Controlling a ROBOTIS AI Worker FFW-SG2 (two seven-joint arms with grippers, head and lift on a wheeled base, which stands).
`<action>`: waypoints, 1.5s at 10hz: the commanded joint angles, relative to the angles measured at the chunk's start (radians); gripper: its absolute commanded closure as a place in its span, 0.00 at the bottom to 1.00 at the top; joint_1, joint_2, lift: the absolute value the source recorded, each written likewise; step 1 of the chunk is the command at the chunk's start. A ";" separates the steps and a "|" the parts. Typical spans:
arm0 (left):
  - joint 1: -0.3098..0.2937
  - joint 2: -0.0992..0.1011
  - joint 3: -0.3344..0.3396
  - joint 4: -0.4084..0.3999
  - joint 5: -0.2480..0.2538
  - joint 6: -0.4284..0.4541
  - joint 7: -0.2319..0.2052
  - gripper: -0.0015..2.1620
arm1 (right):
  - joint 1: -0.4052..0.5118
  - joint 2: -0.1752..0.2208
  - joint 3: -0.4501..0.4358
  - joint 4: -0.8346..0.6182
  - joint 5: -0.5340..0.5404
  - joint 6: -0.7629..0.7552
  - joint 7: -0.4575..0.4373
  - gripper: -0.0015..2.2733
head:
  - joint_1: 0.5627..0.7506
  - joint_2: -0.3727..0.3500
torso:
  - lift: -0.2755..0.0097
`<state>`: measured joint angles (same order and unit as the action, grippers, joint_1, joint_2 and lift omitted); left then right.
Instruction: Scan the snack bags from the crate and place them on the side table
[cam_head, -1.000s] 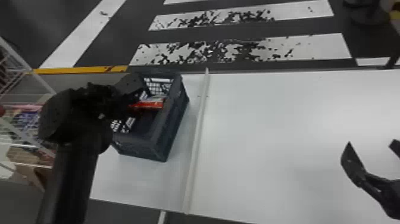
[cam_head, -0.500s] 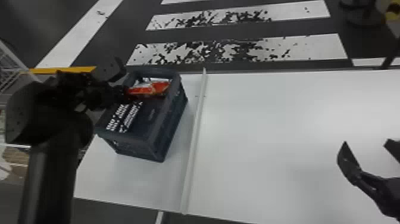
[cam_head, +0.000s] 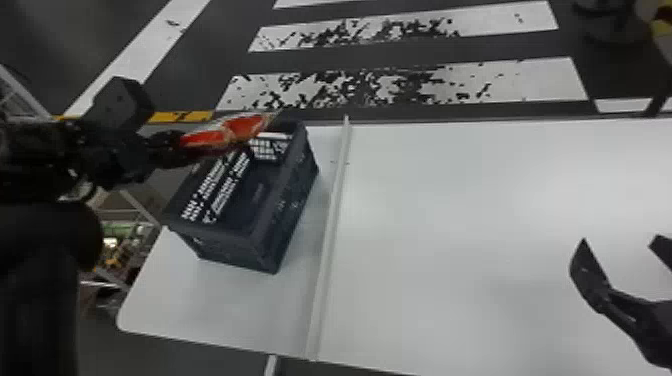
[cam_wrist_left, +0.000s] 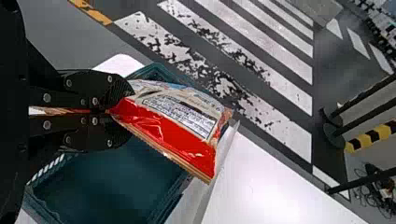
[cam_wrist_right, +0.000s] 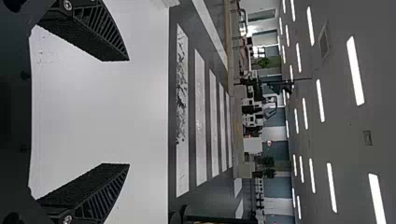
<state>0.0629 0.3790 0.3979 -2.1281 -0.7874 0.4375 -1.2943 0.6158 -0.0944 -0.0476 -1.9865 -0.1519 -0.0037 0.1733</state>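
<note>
Aloft, bag (cam_head: 225, 132): is pinched by left gripper (cam_head: 172, 144) above crate (cam_head: 230, 250)
Right gripper (cam_head: 622, 240): is held spread wide over table (cam_head: 450, 225)

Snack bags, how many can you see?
1. The red and white snack bag is in the left gripper, held up over the crate. More could be hidden in the part of the crate behind the bag and gripper.
</note>
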 joint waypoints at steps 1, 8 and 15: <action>0.074 -0.023 0.048 -0.153 0.037 0.025 0.012 0.95 | 0.002 0.001 0.000 -0.003 0.000 0.000 0.000 0.03 | 0.70 0.86 | 0.64; 0.189 -0.200 -0.491 -0.415 -0.282 0.105 0.096 0.95 | 0.022 0.002 -0.049 -0.041 -0.021 0.000 -0.001 0.03 | 0.70 0.51 | 0.64; 0.153 -0.308 -0.970 -0.026 -0.489 0.212 0.270 0.95 | 0.013 0.007 -0.110 -0.060 -0.075 0.058 -0.041 0.03 | 0.70 0.06 | 0.64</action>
<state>0.2169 0.0753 -0.5460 -2.1794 -1.2745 0.6309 -1.0273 0.6304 -0.0874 -0.1563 -2.0455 -0.2237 0.0506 0.1318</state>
